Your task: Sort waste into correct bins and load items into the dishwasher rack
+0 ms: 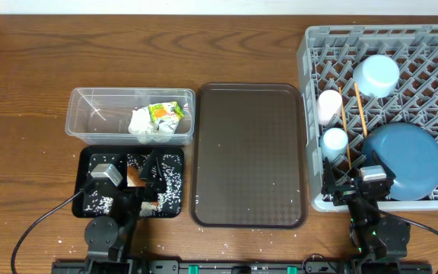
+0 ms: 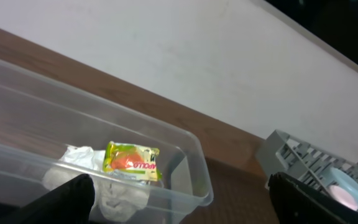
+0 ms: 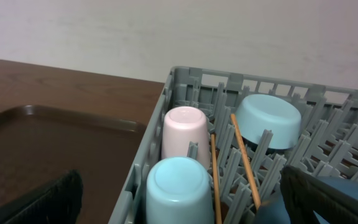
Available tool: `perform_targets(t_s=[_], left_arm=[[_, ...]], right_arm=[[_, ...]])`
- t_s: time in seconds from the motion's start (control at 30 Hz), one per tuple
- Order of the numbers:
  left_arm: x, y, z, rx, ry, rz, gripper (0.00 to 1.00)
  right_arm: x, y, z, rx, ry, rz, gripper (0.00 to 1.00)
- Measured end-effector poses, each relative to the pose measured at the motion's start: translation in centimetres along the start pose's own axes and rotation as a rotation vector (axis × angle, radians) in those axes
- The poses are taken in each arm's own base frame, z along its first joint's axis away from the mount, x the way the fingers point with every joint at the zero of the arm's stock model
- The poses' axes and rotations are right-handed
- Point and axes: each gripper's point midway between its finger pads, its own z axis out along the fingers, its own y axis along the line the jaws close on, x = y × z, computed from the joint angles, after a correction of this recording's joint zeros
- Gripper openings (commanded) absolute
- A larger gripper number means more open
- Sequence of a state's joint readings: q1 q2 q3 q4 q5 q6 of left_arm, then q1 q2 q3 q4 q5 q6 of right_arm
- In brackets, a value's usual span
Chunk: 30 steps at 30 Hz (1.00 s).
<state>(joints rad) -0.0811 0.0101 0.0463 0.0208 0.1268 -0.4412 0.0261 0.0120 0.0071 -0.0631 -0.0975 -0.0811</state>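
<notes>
While the left hand [image 1: 147, 181] hangs over the black tray [image 1: 90, 156] and the right hand [image 1: 339, 189] by the near-left corner of the rack [image 1: 432, 42], both spread apart and empty, we judge sorting all but done: wrapper [image 1: 158, 118] in the clear tub [image 1: 78, 114] far left, rice [image 1: 172, 189] and bread [image 1: 134, 179] in the black tray, plate [image 1: 405, 160], pink cup [image 1: 329, 105], light blue cup [image 1: 334, 141], bowl [image 1: 376, 74] and chopsticks [image 1: 360, 110] racked. Next move likely calls only for lifting clear. Rack wall crowds the right hand; the bare serving tray [image 1: 249, 152] between leaves room.

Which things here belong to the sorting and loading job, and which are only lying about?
Job: crumpled white wrapper in clear plastic tub; shallow black tray; grey pegged plastic rack; round blue plate; two wooden chopsticks.
Lying about: dark brown serving tray.
</notes>
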Motion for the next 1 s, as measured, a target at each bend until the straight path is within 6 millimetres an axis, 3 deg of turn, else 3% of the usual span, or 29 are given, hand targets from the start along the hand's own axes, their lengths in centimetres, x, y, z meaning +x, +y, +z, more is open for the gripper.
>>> perform_targets(t_s=[0.17, 0.7, 1.0], left_arm=[[2.1, 1.3, 0.2, -0.039, 0.059, 0.003, 0.92], [2.0, 1.4, 0.1, -0.038, 0.062, 0.326, 0.92], [2.0, 1.4, 0.1, -0.036, 0.063, 0.379, 0.92]], right_arm=[[0.0, 0.0, 0.0, 0.0, -0.001, 0.0, 0.99], [0.0, 0.0, 0.0, 0.0, 0.0, 0.0, 0.99], [0.0, 0.0, 0.0, 0.0, 0.0, 0.0, 0.99]])
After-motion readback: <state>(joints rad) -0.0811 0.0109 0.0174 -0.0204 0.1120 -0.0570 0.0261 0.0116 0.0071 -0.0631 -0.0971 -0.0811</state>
